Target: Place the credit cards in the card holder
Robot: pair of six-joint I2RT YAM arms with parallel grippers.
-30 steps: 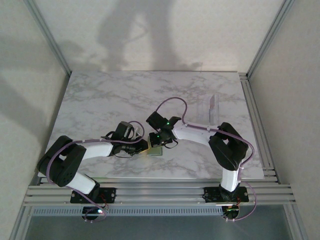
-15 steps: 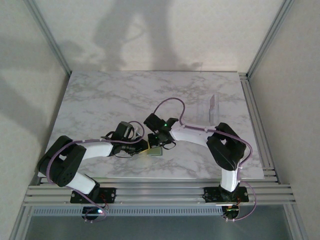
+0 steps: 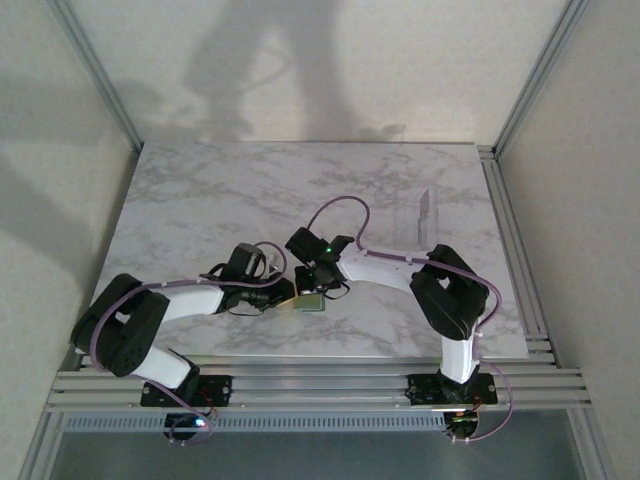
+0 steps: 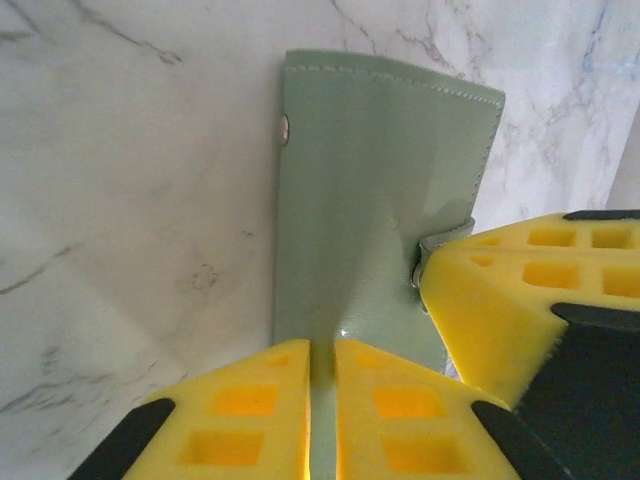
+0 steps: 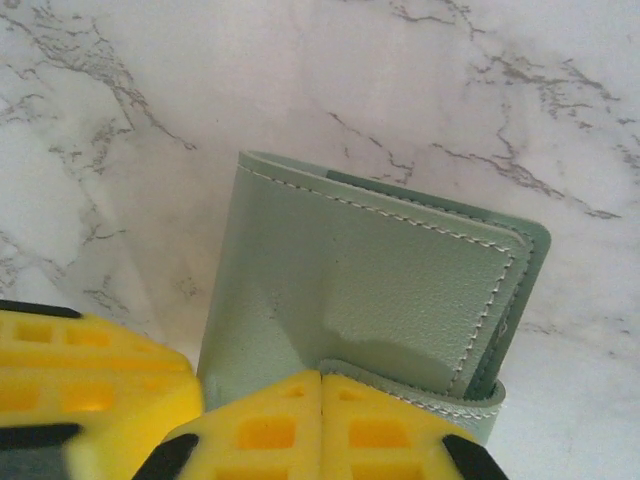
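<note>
Though partly behind left claw [image 4: 322, 352], holder [image 4: 370, 200]

**Setting:** robotics laboratory test cell.

**Evidence:**
- A marble-print tabletop [image 3: 200, 200] is serving as the work surface.
- Slotted aluminium rails [image 3: 320, 385] are running along its 6 o'clock edge. They are carrying the bolted bases of the left arm [image 3: 190, 298] and the right arm [image 3: 385, 268].
- Matching aluminium posts are rising at 11 o'clock [image 3: 92, 70] and 1 o'clock [image 3: 538, 75].
- Plain pale panels [image 3: 420, 60] are closing in the 9, 12 and 3 o'clock sides.
- Purple cables [image 3: 343, 198] are looping along both arms.
- A green indicator light [image 3: 328, 247] is glowing on the right wrist.
- A clear stand [image 3: 425, 220] is standing at 2 o'clock.
- A person's shadow [image 3: 260, 50] is falling across the 12 o'clock panel.
</note>
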